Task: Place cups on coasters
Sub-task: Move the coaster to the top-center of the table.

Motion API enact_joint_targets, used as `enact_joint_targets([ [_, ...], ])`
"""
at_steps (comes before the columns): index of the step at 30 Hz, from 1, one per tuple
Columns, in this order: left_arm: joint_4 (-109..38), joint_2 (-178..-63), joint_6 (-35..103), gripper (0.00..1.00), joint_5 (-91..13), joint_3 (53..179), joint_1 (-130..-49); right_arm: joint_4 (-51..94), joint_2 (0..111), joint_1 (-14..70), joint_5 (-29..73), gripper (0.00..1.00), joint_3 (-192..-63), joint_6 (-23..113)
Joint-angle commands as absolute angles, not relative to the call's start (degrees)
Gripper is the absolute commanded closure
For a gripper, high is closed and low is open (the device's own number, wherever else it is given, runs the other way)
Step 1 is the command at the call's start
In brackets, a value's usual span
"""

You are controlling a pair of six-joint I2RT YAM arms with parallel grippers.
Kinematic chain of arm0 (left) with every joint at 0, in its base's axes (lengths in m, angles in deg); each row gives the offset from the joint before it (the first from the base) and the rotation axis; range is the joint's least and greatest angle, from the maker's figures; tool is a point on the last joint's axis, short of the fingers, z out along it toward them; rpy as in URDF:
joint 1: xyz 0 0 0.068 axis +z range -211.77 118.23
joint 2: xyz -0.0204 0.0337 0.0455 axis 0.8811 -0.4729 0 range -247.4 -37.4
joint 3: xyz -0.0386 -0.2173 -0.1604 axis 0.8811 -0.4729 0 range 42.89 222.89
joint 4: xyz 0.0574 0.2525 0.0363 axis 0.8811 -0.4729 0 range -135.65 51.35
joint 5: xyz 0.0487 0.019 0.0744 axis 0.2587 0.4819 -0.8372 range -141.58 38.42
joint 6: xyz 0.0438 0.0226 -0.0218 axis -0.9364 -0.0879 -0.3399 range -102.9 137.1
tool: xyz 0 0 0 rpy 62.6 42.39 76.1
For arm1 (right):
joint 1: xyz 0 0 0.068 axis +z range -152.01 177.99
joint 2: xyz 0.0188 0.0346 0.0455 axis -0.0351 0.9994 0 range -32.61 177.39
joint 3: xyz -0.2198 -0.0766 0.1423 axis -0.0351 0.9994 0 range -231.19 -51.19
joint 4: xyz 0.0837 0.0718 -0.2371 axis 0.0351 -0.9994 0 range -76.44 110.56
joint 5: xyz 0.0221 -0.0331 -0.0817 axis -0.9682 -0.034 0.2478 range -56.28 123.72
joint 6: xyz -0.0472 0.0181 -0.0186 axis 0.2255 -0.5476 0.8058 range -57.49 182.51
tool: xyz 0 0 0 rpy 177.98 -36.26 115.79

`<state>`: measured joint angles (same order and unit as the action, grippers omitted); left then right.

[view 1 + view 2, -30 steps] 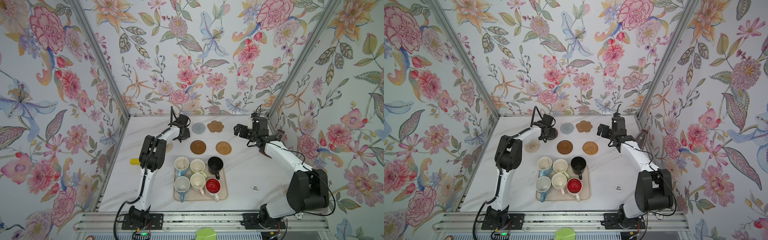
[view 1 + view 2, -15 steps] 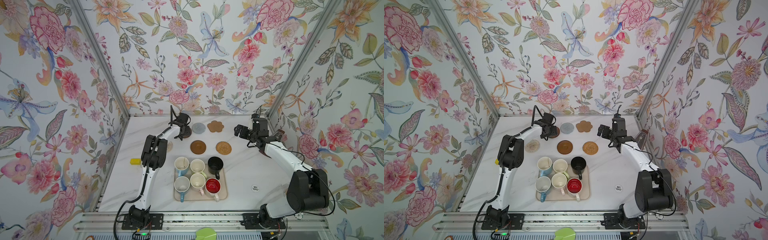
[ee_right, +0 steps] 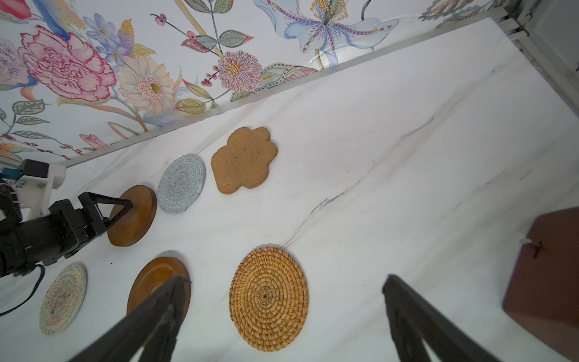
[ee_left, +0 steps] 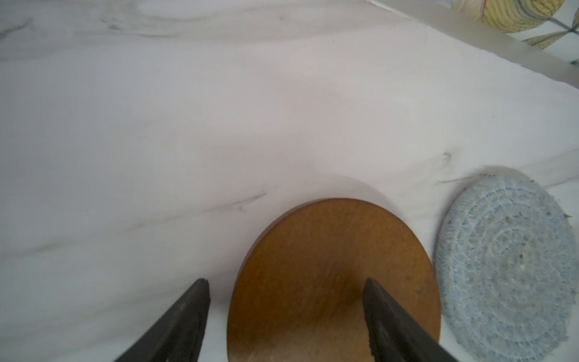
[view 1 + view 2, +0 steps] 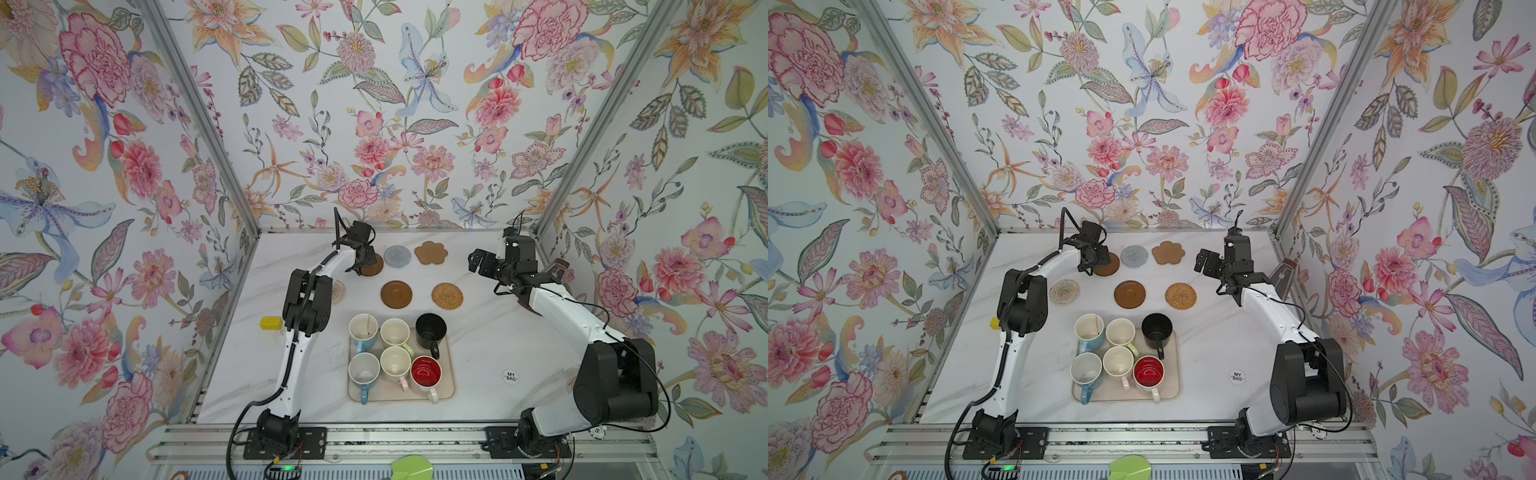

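Six cups stand on a beige tray (image 5: 449, 391): two light blue (image 5: 363, 330) (image 5: 363, 370), a pale green (image 5: 395, 332), a pink (image 5: 395, 365), a black (image 5: 431, 330) and a red-lined white one (image 5: 426, 371). Behind them lie the coasters: grey (image 5: 397, 256), flower-shaped (image 5: 431, 252), a brown disc (image 5: 396, 294), rattan (image 5: 447, 296) and cream woven (image 5: 338, 292). My left gripper (image 4: 285, 282) is open low over another brown disc (image 4: 332, 266) at the back left, one finger above it and one beside it. My right gripper (image 3: 285, 279) hangs open and empty above the rattan coaster (image 3: 268, 297).
A yellow tin (image 5: 271, 322) lies by the left wall. A white "MY BAG" sticker (image 5: 510, 376) is right of the tray. A dark reddish-brown block (image 3: 545, 275) stands against the right wall. Flowered walls close off the back and both sides.
The left gripper has shifted slightly over the back brown disc and its jaws have narrowed a touch. The right arm and the cups have not moved.
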<state>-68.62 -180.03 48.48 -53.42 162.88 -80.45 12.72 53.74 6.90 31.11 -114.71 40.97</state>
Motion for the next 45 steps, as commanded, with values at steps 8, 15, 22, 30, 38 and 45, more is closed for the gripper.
enact_joint_targets([
  [8,-64.41,-172.60,47.06,0.20,-50.00,155.75,-79.82,13.18,53.65,6.43,30.47,0.01,-114.15,39.68],
  [15,-65.85,-165.81,46.72,0.19,-50.06,147.19,-80.78,13.70,54.72,6.49,29.74,0.01,-114.99,39.09],
  [22,-67.31,-165.38,47.05,0.19,-51.39,144.57,-83.97,13.70,54.69,6.59,29.42,0.01,-115.25,38.95],
  [30,-67.01,-166.43,47.96,0.20,-51.12,144.80,-85.34,13.61,54.14,6.55,29.46,0.01,-115.24,38.92],
  [38,-69.58,-169.33,47.25,0.21,-52.27,147.72,-85.33,13.56,54.15,6.47,29.44,0.01,-115.00,38.96],
  [45,-71.16,-171.59,46.83,0.21,-52.74,149.92,-85.35,13.54,54.12,6.28,29.74,0.01,-114.55,39.19],
])
